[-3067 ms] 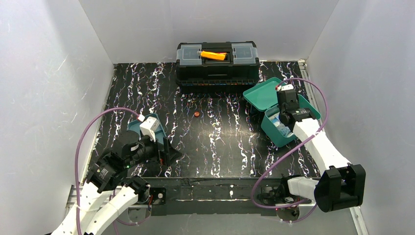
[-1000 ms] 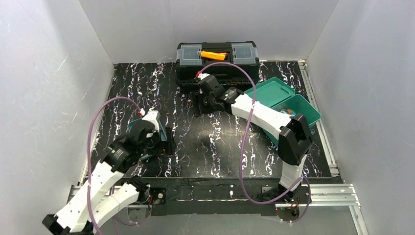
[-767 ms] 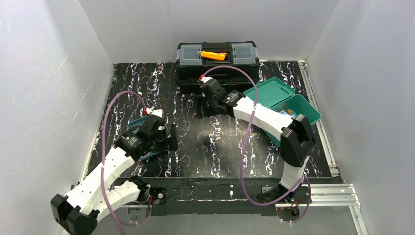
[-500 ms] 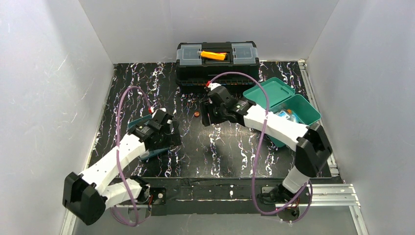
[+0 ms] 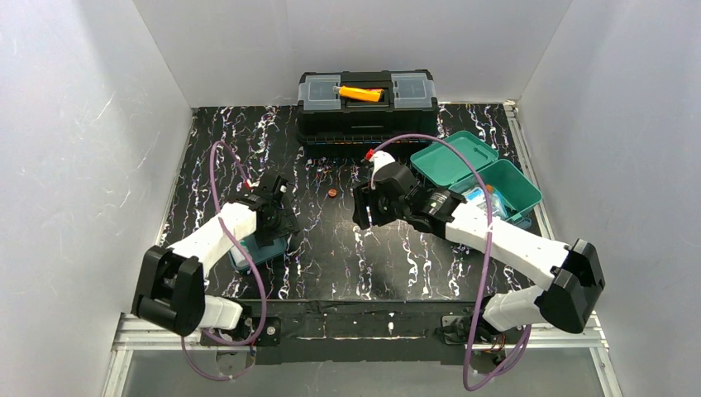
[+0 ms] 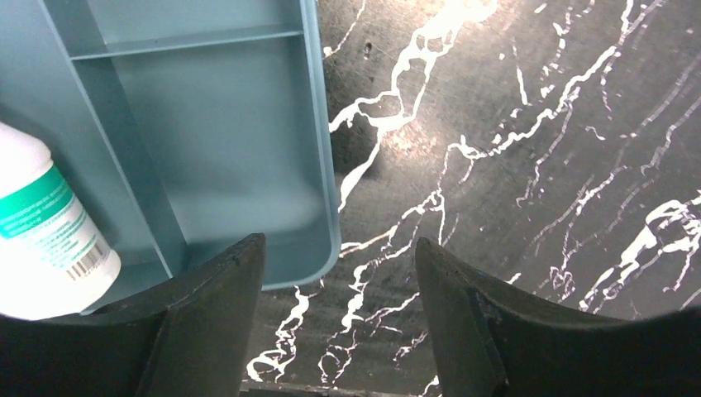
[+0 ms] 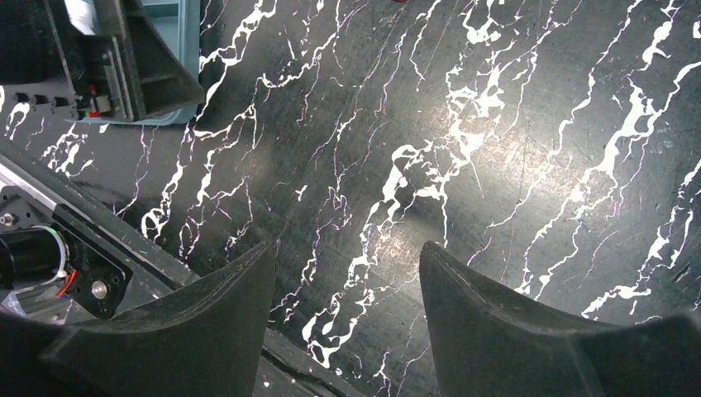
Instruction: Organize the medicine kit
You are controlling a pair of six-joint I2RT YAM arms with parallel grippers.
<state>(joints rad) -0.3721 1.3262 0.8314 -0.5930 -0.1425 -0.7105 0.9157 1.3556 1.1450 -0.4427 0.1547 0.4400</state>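
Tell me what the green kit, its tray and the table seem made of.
Kit: probably moulded plastic, teal, smooth satin; rounded corners, uniform colour.
Tray: likely similar plastic, darker; thin moulded dividers, soft sheen.
Table: black with white marble-like veins, glossy glare spots; stone or printed laminate, cannot tell.

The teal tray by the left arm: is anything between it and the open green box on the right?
Yes: the right gripper and its arm hang over the table between the tray and the medicine kit. A small reddish thing lies on the table just behind that line. Nothing else visible.
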